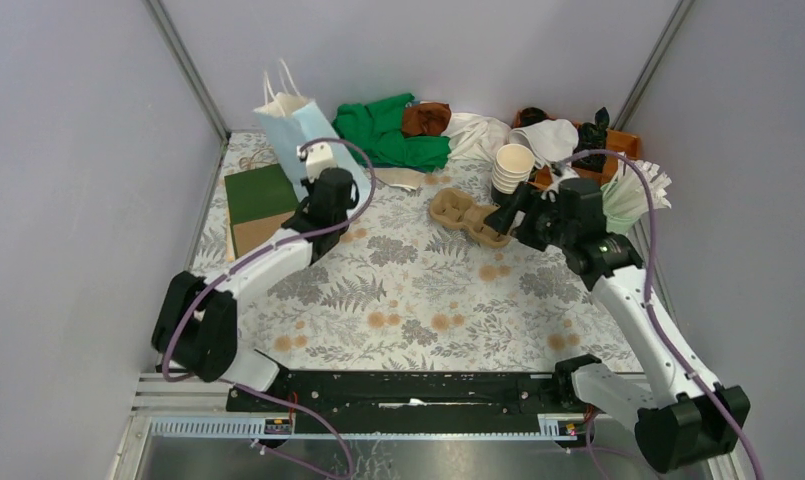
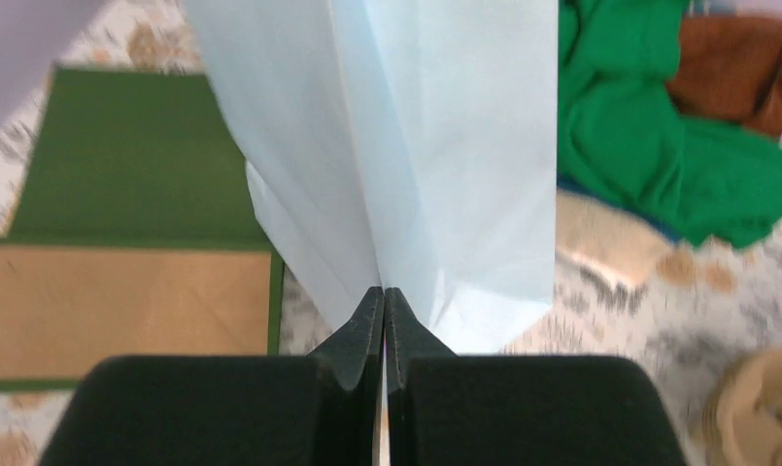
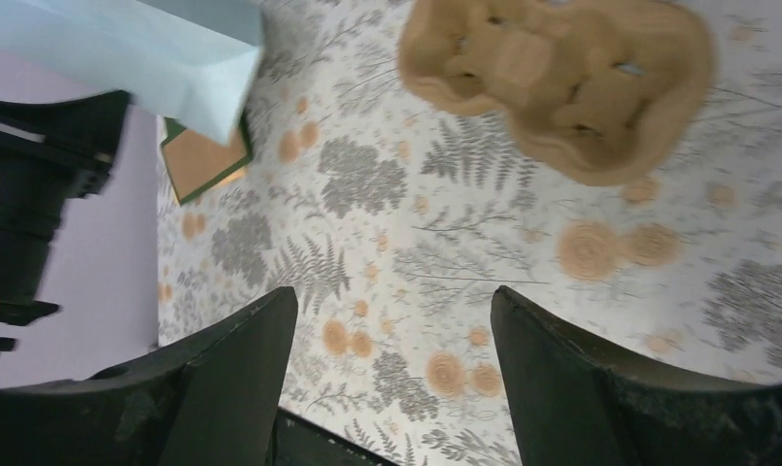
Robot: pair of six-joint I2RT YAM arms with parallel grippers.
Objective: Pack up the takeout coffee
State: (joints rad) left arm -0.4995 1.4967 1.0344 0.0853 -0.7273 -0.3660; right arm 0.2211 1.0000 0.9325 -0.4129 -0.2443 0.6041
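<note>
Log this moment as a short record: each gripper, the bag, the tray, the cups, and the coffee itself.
left gripper: shut on the blue paper bag, pinching a fold low on its side
right gripper: open, empty, above the table close to the pulp tray
blue paper bag: upright, back left
pulp tray: wells empty, lying on the table
cup stack: lidless, behind the tray
takeout coffee: not made out in any view

Left gripper pinched shut on fold of pale blue paper bag; green-and-kraft folder at left, green cloth at right
</note>
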